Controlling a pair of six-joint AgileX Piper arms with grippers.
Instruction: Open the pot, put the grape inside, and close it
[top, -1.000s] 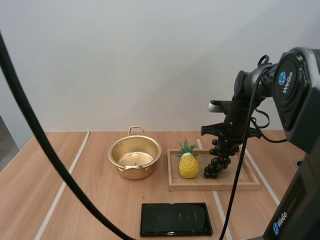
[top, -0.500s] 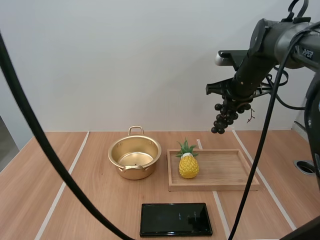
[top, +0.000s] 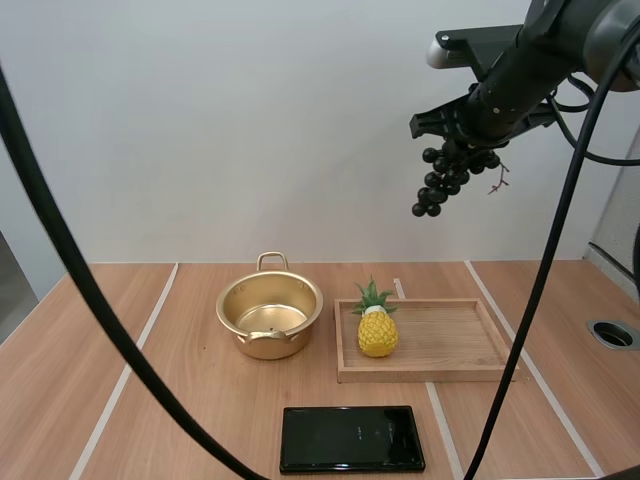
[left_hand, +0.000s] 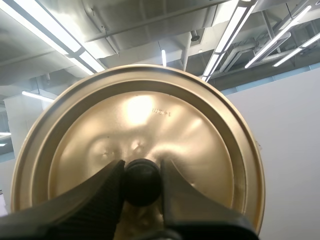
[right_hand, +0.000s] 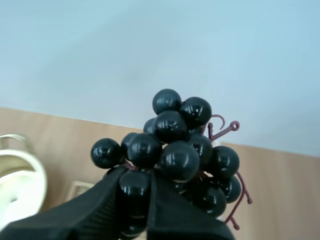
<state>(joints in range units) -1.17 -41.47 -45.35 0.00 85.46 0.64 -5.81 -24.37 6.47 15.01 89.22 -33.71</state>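
Grape bunch (top: 440, 180) is raised further than half a second ago, now well above wooden tray (top: 450, 340), pinched in right gripper (top: 465, 138). Lid (left_hand: 137, 125) is clamped in left gripper (left_hand: 141, 171). Pot (top: 270, 312) is left open on worktop (top: 180, 400); bunch is likely to be carried across to it next.

I read this as a robotics lab work cell. There is a wood-grain bench (top: 200, 410) marked off with white tape lines (top: 120, 385), with a bare white wall (top: 250, 130) behind. A cable grommet (top: 612, 333) is set in the bench top, and a toy-like pineapple (top: 377, 330) is staged on a wooden tray (top: 440, 372).
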